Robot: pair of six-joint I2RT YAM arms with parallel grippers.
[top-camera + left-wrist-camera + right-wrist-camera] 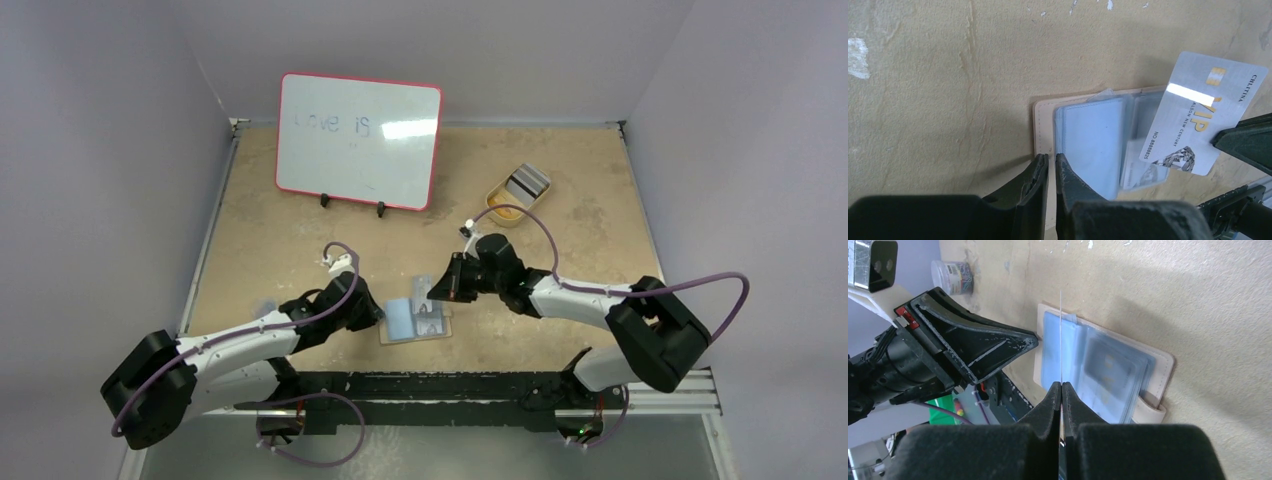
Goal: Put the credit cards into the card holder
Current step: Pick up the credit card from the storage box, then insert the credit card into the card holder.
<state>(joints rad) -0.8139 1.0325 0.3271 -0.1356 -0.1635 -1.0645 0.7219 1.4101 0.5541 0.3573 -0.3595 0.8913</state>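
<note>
The card holder (418,322) lies open on the table between the arms, tan cover down and bluish clear pockets (1093,140) up. One card (1108,365) sits inside a pocket. My right gripper (1061,385) is shut on a silver credit card (1198,110) marked VIP, held tilted over the holder's right half and edge-on in the right wrist view. My left gripper (1051,156) has its jaws almost together with only a thin slit and the holder's tan edge showing between them. Its tips are at the holder's tan left margin (1043,125).
A red-rimmed whiteboard (358,140) stands at the back. A tan oval dish (500,212) with more grey cards (527,182) sits at the back right. A small clear jar (952,276) stands left of the holder. The black base rail (450,385) runs along the near edge.
</note>
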